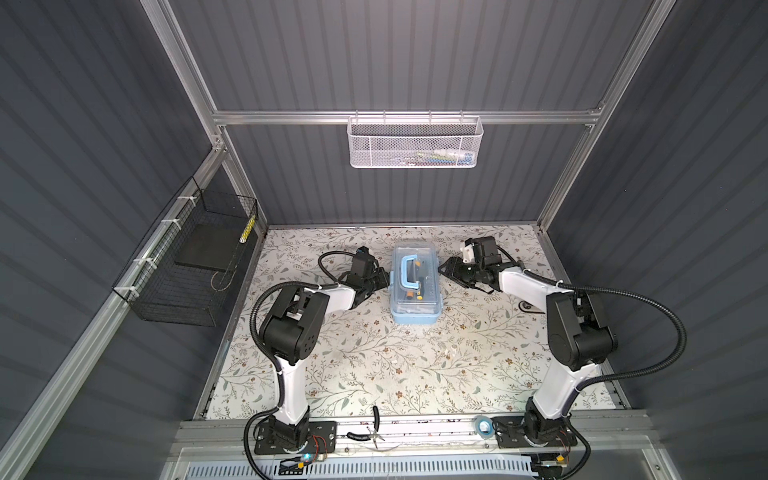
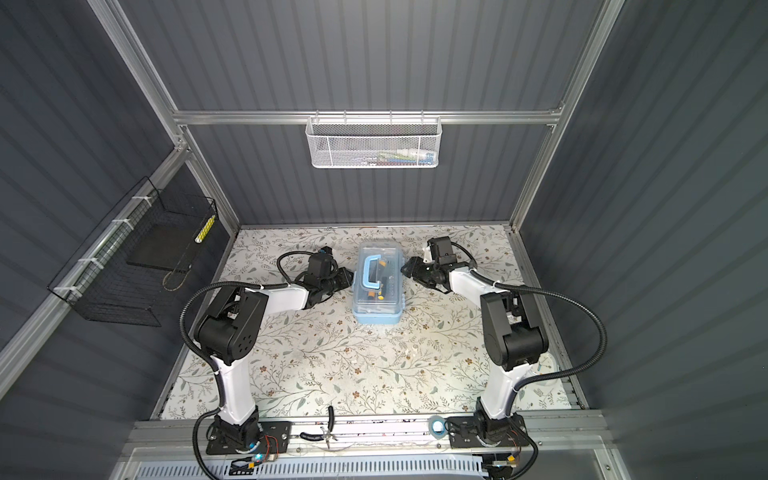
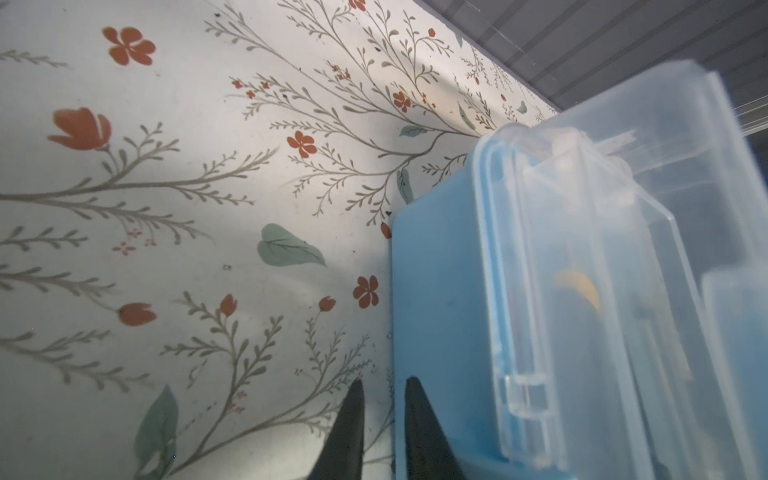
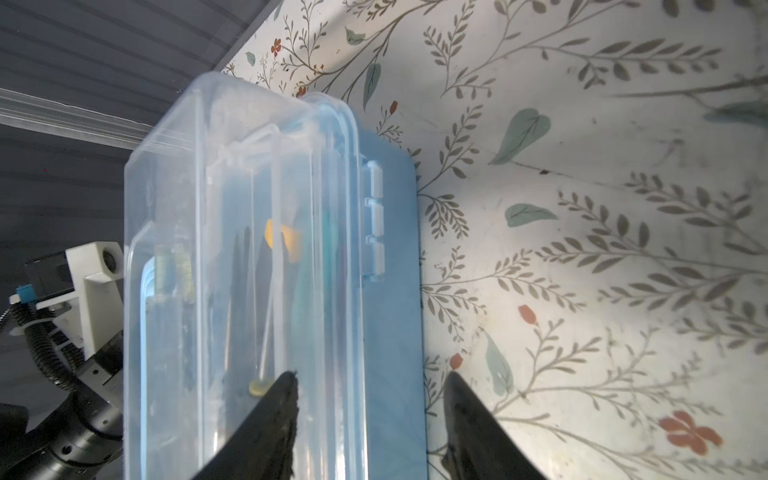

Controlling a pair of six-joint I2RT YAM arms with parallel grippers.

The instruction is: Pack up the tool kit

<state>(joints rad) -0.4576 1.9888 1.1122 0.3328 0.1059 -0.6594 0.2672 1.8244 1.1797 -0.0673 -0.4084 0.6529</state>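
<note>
Tool kit [image 1: 415,286] sits lid closed on the floral worktop [image 1: 374,365], toward 12 o'clock of centre in both top views. Left pincer [image 3: 384,390] at its 9 o'clock side, nearly closed, one tip against the blue base, gripping nothing. Right pincer [image 4: 370,382] at 3 o'clock, half open, straddling the hinge edge.

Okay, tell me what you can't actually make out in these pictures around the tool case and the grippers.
- Tools inside the tool case: blurred behind the clear lid in both wrist views, small in both top views.
- Left gripper: only its tips show in the left wrist view; contact with the case unclear.
- White mesh basket contents: too small, veiled by mesh in both top views.
</note>
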